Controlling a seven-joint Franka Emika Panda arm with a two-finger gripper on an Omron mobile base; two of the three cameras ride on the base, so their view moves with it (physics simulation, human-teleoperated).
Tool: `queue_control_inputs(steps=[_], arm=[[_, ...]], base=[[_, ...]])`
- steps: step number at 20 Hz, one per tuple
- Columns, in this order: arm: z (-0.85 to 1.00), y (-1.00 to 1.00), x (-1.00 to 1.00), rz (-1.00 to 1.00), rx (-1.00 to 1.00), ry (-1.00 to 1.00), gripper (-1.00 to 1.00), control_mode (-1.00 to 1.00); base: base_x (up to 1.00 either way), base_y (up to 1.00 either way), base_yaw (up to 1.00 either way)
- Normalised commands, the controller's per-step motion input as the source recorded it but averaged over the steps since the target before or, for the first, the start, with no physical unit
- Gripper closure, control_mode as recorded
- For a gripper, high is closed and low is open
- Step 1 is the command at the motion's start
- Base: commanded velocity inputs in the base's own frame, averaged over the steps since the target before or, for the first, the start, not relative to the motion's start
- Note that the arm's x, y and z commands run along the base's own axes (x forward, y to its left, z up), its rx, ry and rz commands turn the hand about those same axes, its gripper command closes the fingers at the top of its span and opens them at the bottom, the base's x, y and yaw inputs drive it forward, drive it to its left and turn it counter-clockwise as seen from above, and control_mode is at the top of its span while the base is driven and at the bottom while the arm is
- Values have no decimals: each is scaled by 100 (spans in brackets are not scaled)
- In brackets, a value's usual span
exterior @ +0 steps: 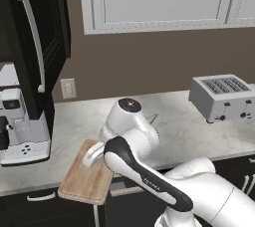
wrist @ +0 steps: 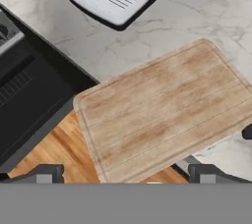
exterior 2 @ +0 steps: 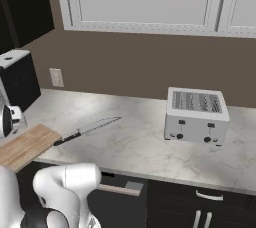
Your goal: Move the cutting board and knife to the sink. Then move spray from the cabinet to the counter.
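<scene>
Marble-patterned counter (exterior 2: 145,142) runs below a brown wall, over dark lower cabinet fronts. At the counter's front edge the cutting board (exterior: 85,179) is seen lying flat, one end overhanging the edge above the wood floor (wrist: 59,152). The gripper (wrist: 125,174) is held directly above that overhanging end, jaws fully spread and empty; in the hand view the board's long axis is seen to run diagonally, away from the fingertips (wrist: 44,174). The knife (exterior 2: 87,130) lies just beside the board's far end, blade toward the wall. A toaster (exterior 2: 196,115) stands well apart, and a coffee machine (exterior: 20,131) near the board. A descent onto the overhang is judged next.
</scene>
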Motion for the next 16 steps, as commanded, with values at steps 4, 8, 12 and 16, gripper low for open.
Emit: queue_control_inputs(steps=[4, 8, 12, 16], arm=[[8, 1, -66, 22, -3, -8, -100, -100], [0, 3, -62, 18, -12, -12, -100, -100], [0, 2, -59, 10, -18, -14, -100, -100], [0, 0, -54, 3, -15, -16, -100, -100]], base=[[0, 0, 0], [0, 0, 0], [0, 0, 0], [0, 0, 0]])
